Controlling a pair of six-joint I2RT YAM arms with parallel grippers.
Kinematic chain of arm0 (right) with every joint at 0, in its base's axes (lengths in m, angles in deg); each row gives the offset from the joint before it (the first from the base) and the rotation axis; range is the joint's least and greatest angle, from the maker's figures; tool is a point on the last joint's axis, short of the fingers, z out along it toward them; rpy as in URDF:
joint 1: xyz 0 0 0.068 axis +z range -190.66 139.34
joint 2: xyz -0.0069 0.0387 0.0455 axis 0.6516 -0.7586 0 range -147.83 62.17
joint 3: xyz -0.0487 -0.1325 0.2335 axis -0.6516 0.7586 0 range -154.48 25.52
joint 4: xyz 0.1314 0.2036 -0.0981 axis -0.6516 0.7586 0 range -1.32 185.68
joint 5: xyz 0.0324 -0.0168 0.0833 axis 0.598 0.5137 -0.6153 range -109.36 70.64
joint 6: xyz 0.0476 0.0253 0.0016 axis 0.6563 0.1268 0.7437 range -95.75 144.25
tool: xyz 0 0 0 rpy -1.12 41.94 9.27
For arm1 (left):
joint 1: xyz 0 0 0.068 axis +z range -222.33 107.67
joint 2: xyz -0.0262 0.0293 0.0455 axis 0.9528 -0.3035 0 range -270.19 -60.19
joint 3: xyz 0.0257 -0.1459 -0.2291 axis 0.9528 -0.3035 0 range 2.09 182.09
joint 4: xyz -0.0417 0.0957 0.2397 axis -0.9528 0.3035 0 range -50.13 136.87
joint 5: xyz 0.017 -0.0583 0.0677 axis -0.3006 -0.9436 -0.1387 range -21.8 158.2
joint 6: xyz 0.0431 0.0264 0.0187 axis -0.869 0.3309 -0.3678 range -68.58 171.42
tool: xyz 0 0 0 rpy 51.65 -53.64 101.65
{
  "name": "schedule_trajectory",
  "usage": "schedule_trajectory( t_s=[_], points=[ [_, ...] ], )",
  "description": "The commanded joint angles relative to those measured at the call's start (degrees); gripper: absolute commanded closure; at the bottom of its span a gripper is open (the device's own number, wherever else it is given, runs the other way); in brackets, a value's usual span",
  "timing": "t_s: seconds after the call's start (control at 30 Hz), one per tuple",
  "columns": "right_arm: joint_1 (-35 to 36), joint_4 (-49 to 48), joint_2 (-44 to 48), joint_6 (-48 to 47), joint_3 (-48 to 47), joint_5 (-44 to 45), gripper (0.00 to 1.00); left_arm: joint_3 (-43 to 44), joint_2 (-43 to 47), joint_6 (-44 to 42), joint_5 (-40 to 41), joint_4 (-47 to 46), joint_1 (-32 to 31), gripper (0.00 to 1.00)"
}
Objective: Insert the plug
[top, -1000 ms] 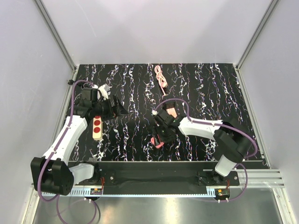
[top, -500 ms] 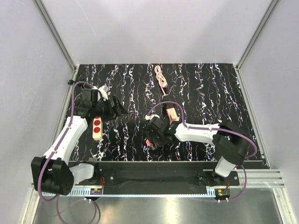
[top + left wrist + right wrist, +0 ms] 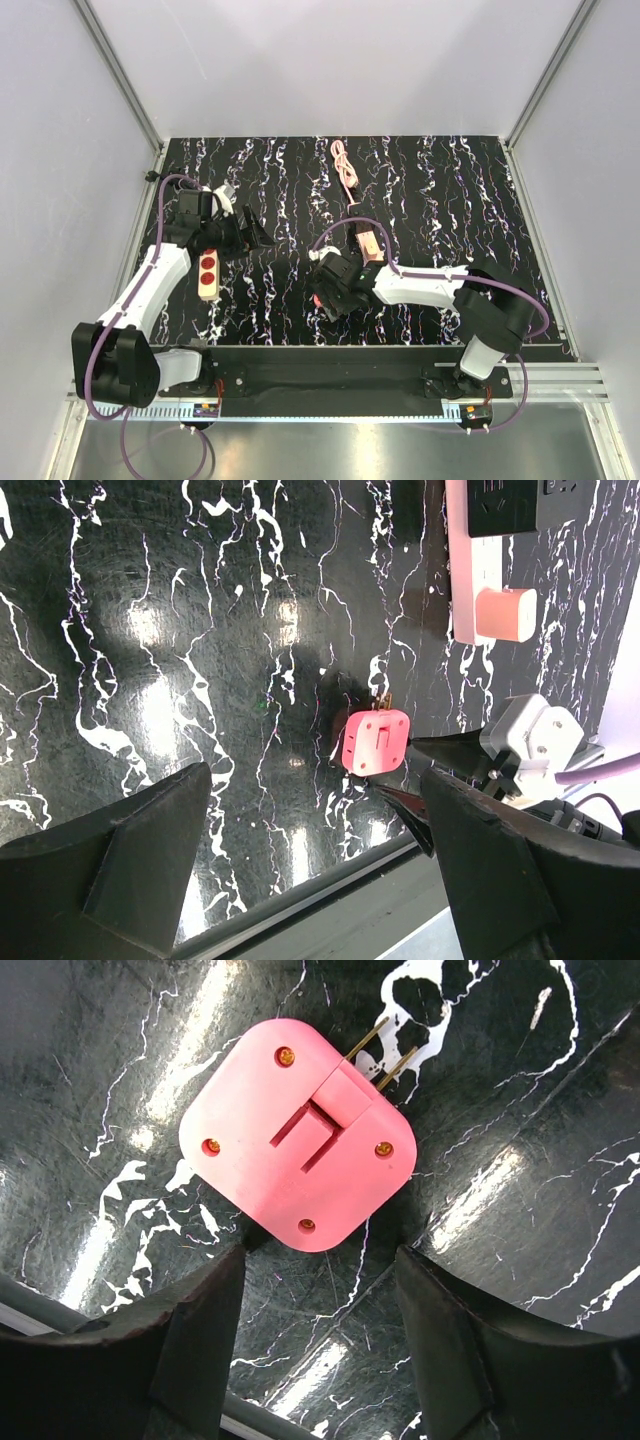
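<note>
The plug (image 3: pixel 298 1148) is a pink, rounded square block with two brass prongs. It lies on the black marbled mat just beyond my right fingertips. My right gripper (image 3: pixel 320 1272) is open, with a finger on either side of the plug's near corner and not closed on it. In the top view the plug (image 3: pixel 318 299) shows at the left tip of the right gripper (image 3: pixel 326 290). The left wrist view also shows the plug (image 3: pixel 377 742). My left gripper (image 3: pixel 315 815) is open and empty, and hovers over the left of the mat (image 3: pixel 252 233).
A beige strip with red sockets (image 3: pixel 207 272) lies under the left arm. A white strip with black sockets (image 3: pixel 490 530) ends in a pale orange-pink block (image 3: pixel 505 613), which also shows in the top view (image 3: pixel 368 243). A coiled pink cord (image 3: pixel 345 168) lies at the back. The mat's front edge (image 3: pixel 300 905) is close.
My right gripper and the pink plug have moved left across the mat, most of it between one second and half a second ago. The left arm has barely moved.
</note>
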Motion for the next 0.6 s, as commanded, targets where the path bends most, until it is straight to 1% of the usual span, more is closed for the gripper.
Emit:
schedule_trajectory(
  t_s=[0.0,0.03,0.1,0.17,0.23,0.27,0.3,0.43,0.5,0.57],
  points=[
    [0.32,1.36,-2.08,-2.12,0.56,1.32,0.30,-0.57,-0.25,0.13,-0.02,-2.50,0.34,0.10],
    [0.41,1.44,-1.56,-2.30,0.47,1.93,0.27,-0.66,-0.25,0.05,-0.11,-2.50,0.34,0.10],
    [0.32,1.62,-0.68,-4.31,-0.23,2.38,0.24,-0.74,-0.16,-0.04,-0.02,-2.50,0.34,0.10],
    [0.32,2.14,-0.32,-6.60,-2.07,0.98,0.20,-0.66,0.01,0.04,-0.02,-2.58,0.34,0.10],
    [0.41,4.41,-1.63,-10.90,-3.92,0.10,0.20,-0.66,-0.07,-0.04,-0.02,-2.58,0.34,0.10],
    [0.32,5.13,-1.99,-12.66,-5.58,-2.08,0.20,-0.66,0.01,-0.04,-0.11,-2.58,0.34,0.10],
    [0.32,5.57,-2.17,-17.20,-5.94,-3.67,0.20,-0.66,0.01,-0.04,-0.28,-2.50,0.34,0.10],
    [-0.12,6.97,-0.60,-26.98,-6.65,-11.49,0.20,-0.48,-0.07,-0.22,-0.64,-2.50,0.43,0.10],
    [-0.21,6.80,-0.24,-29.97,-6.47,-11.25,0.18,-0.31,-0.25,-0.48,-0.99,-2.50,0.52,0.10],
    [-0.73,6.89,-1.11,-30.78,-6.74,-9.76,0.18,0.05,-0.51,-0.66,-1.60,-2.49,0.70,0.10]
  ],
)
